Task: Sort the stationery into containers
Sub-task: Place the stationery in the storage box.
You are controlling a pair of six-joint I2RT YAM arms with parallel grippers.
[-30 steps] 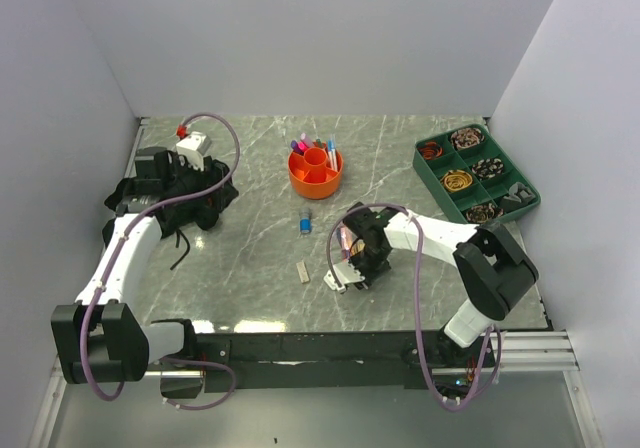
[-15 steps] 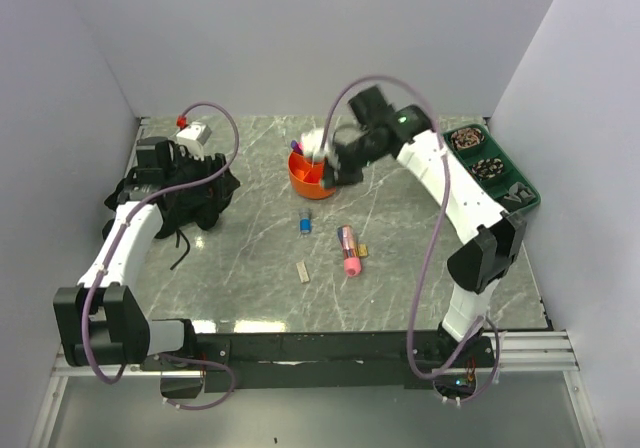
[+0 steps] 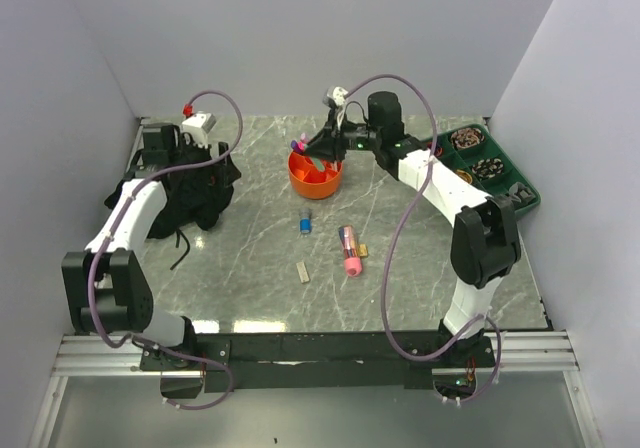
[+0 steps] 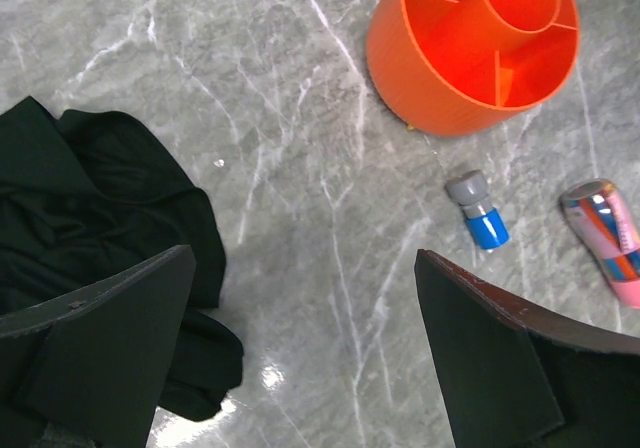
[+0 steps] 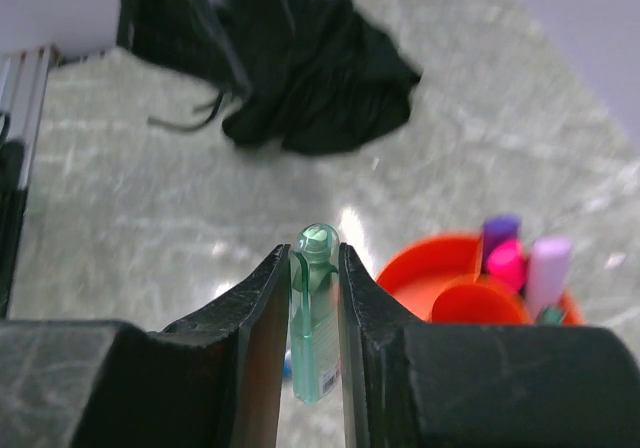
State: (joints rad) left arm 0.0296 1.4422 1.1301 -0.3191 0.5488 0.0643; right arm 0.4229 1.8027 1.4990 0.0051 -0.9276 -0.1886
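My right gripper (image 3: 320, 150) is shut on a clear green pen (image 5: 316, 318) and holds it over the round orange holder (image 3: 315, 180). In the right wrist view the holder (image 5: 425, 265) lies below and to the right, with purple (image 5: 499, 234) and pink (image 5: 508, 266) markers standing in it. My left gripper (image 4: 305, 258) is open and empty above bare marble, beside the black cloth (image 4: 90, 188). A blue marker (image 3: 305, 224), a pink marker (image 3: 348, 250) and a white eraser (image 3: 303, 272) lie on the table.
A dark green compartment tray (image 3: 502, 185) with coiled items stands at the right edge. The black cloth bundle (image 3: 175, 193) lies at the left under my left arm. A small tan piece (image 3: 365, 250) lies next to the pink marker. Grey walls close in three sides.
My right arm rose from the front of the table with the green pen and swung back to the orange holder. My left arm shifted slightly toward the back.
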